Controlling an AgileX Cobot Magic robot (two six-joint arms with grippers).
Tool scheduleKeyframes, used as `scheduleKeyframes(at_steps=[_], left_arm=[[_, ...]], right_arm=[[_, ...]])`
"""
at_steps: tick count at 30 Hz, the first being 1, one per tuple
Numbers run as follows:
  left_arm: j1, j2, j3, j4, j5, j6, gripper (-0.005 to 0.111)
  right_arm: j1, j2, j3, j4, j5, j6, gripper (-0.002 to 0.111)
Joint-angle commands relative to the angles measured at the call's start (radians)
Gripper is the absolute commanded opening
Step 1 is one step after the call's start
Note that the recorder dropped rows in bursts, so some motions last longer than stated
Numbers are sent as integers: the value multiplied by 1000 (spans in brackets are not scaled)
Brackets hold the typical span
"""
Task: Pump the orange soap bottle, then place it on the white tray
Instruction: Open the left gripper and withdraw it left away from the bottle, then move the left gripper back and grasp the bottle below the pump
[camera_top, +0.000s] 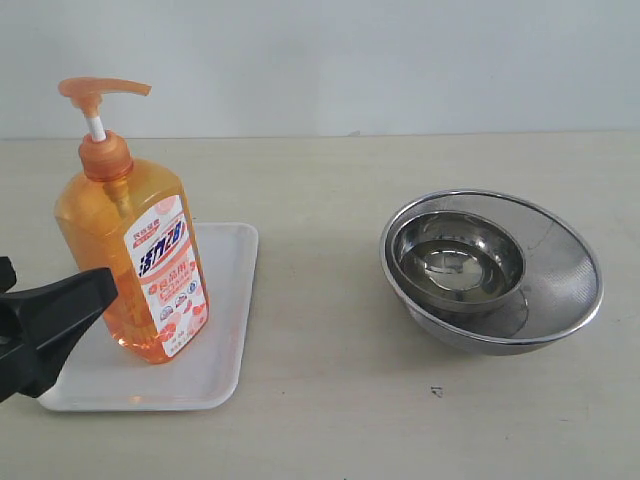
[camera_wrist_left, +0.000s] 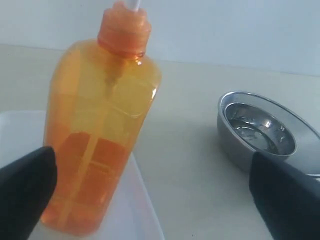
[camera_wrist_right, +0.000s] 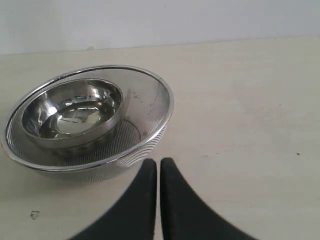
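The orange soap bottle (camera_top: 130, 260) stands upright on the white tray (camera_top: 225, 300) at the left of the table, its pump head raised on the white stem. My left gripper (camera_wrist_left: 152, 157) is open wide, just in front of the bottle (camera_wrist_left: 100, 125) and not gripping it. One of its black fingers (camera_top: 70, 300) reaches in from the left edge of the exterior view, level with the bottle's lower part. My right gripper (camera_wrist_right: 158, 162) is shut on nothing, well above the bare table beside the steel bowls. It does not show in the exterior view.
Nested round steel bowls (camera_top: 490, 270) sit on the right half of the table, a smaller bowl inside a mesh-sided one (camera_wrist_right: 85, 115). A pale wall runs along the far edge of the table. Bare tabletop lies between the tray (camera_wrist_left: 135, 210) and the bowls (camera_wrist_left: 260, 130).
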Motion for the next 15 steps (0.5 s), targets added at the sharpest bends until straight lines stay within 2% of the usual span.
scheduleKeyframes(at_steps=[1, 3, 5, 6, 7, 8, 9, 10, 13, 15], left_arm=[[-3, -8, 5, 7, 5, -17, 97], [-3, -8, 5, 7, -11, -17, 97], [-3, -8, 5, 7, -36, -17, 86], [-3, -8, 5, 11, -55, -17, 66], [-3, -8, 5, 18, -71, -17, 53], [-3, -8, 5, 51, -97, -17, 25], [-3, -8, 5, 73, -103, -17, 11], [-3, -8, 5, 97, -115, -10, 6], [-3, -8, 5, 197, -144, 13, 14], [-3, -8, 5, 251, -166, -5, 29]], right_arm=[[-2, -4, 0, -3, -3, 0, 0], [-2, -4, 0, -3, -3, 0, 0], [-2, -4, 0, -3, -3, 0, 0], [-2, -4, 0, -3, -3, 0, 0], [-2, -4, 0, -3, -3, 0, 0], [-2, -4, 0, -3, -3, 0, 0], [-2, -4, 0, -3, -3, 0, 0], [-2, -4, 0, -3, -3, 0, 0], [-2, -4, 0, -3, -12, 0, 0], [-2, -4, 0, -3, -12, 0, 0]])
